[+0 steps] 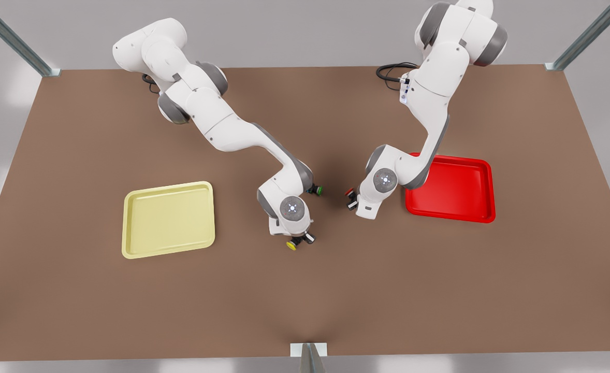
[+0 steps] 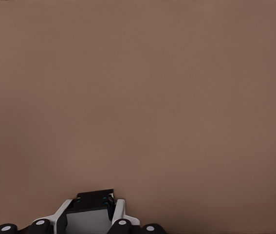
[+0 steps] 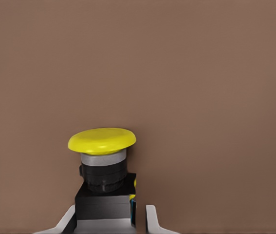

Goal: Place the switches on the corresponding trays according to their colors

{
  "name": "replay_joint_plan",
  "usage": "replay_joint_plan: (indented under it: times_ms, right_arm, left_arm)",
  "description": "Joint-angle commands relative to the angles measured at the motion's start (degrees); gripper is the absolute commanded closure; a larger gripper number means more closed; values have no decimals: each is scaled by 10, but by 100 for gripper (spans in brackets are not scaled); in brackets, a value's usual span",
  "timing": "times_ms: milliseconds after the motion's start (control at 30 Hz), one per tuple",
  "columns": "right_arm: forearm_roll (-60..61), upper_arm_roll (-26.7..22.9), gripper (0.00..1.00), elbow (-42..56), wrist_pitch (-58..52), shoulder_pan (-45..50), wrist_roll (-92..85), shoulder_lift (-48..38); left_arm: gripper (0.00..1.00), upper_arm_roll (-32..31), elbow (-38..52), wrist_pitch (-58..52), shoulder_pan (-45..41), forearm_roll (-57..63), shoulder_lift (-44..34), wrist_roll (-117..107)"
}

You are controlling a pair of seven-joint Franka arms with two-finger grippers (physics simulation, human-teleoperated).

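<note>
The right gripper (image 1: 299, 241) is still open around the little dark grey switch with the round yellow cap (image 3: 102, 140). The pale yellow plastic tray (image 1: 168, 219) is off to its side. The left gripper (image 1: 353, 199) pinches the red-capped switch (image 1: 348, 192), with the bright red tray (image 1: 452, 189) near it.
</note>
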Motion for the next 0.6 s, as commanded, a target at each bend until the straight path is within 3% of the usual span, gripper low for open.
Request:
replay_joint_plan:
  times_ms: [0,233,467,567]
  right_arm:
    - [0,0,47,0,0,0,-1,0]
    - [0,1,52,0,1,0,-2,1]
    - [1,-2,52,-2,-9,-5,-7,-16]
    - [-1,-5,52,-8,-26,-11,-19,-44]
  left_arm:
    - [48,0,0,0,0,-2,0,0]
    - [48,16,1,-50,2,-2,-38,17]
    - [48,113,-4,-136,2,-2,-83,165]
    - [48,181,-48,-135,1,-1,-109,280]
